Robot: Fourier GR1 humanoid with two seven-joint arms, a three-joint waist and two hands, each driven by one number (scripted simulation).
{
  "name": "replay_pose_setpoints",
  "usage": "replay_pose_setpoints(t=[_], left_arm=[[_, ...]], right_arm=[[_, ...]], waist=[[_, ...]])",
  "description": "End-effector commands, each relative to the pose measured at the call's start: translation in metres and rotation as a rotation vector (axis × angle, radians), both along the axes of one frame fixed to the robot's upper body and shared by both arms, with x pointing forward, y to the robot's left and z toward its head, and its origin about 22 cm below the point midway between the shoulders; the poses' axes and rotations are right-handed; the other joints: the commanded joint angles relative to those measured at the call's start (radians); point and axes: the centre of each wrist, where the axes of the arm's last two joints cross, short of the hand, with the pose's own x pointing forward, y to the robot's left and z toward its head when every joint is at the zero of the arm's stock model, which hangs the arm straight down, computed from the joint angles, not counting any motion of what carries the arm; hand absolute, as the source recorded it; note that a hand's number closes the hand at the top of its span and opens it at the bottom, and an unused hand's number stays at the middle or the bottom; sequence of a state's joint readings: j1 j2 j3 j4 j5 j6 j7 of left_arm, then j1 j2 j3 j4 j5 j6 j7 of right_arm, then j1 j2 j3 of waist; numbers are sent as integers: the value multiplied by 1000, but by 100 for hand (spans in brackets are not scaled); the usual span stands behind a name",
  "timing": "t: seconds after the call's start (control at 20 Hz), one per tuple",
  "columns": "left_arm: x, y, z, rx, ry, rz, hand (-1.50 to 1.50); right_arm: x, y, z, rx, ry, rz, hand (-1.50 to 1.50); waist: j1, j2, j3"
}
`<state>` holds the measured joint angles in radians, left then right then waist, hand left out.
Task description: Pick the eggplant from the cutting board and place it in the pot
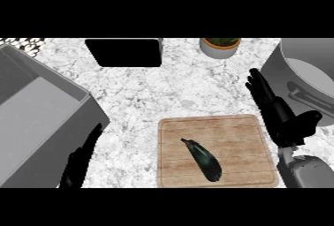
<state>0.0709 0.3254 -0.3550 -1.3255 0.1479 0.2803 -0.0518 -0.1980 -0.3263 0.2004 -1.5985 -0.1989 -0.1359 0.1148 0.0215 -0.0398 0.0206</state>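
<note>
With the black right hand [286, 126] unclenched and empty (fingers straight) beside the pale wooden cutting board [241, 132], the slim dark eggplant [203, 160] lying slantwise on it at lower centre might roll away if pinched near its tapered stem.

The eggplant [203, 160] lies diagonally on the board [241, 132], at the near right of the counter [143, 97]. The pot [290, 57] stands behind and to the right of the board, with the right hand [277, 112] between them. The plant [220, 47] and the box [125, 52] stand at the rear, the basin [58, 77] lies at the left, and the left hand [78, 163] lies just beside it.
</note>
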Motion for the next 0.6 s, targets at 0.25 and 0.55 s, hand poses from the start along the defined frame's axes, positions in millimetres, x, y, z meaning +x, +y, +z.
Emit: replay_pose_setpoints(t=[0.25, 0.55], left_arm=[[71, -32, 95, -130, -486, -97, 0], [93, -40, 124, -225, -537, -69, 0]], right_arm=[[20, 86, 20, 255, 9, 760, 150], [52, 32, 30, -71, -165, 1027, -150]], waist=[[178, 70, -6], [94, 84, -11]])
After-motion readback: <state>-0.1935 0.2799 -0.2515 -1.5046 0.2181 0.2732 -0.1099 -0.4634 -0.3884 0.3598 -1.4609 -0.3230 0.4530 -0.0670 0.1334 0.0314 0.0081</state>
